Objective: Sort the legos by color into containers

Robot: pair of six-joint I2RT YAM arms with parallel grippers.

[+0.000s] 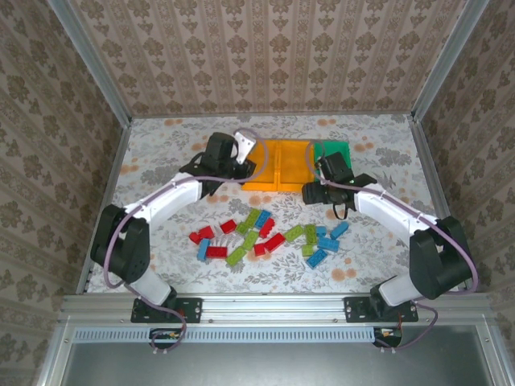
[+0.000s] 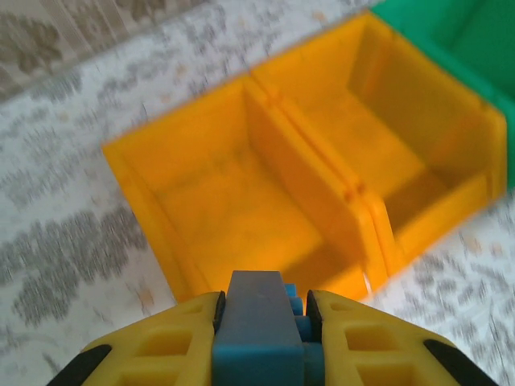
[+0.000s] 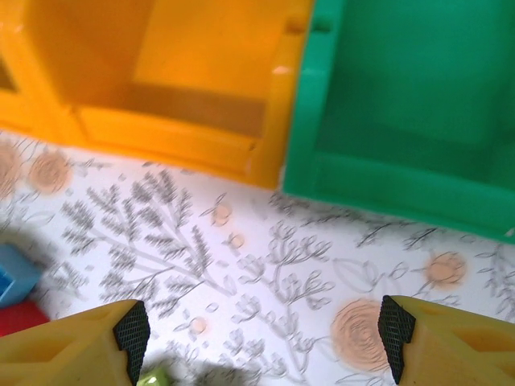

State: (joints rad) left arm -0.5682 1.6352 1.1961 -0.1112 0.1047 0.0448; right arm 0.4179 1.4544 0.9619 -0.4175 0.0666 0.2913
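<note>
Legos (image 1: 257, 218): we start at the left tool (image 2: 264, 310), which is clenched on one blue lego (image 2: 256, 342). The brick sits lengthwise between the yellow fingers (image 2: 354, 342), its studs toward the right-hand finger. This tool hangs at the near edge of the left orange bin (image 2: 137, 177), and the brick is not yet inside. Touching that bin on its right is the second orange bin (image 2: 434, 201), and next to that stands the green bin (image 2: 451, 32); the three form one row at the far middle of the tabletop (image 1: 161, 153). The right tool (image 3: 265, 330) is released, jaws wide apart, above bare patterned tabletop just in front of where the second orange bin meets the green bin. A blue brick (image 3: 12, 273) and a red brick (image 3: 16, 318) lie near its left finger. We record the other legos, red, blue and lime green, scattered loosely on the tabletop between the bins and the arm bases, apart from all three bins.
</note>
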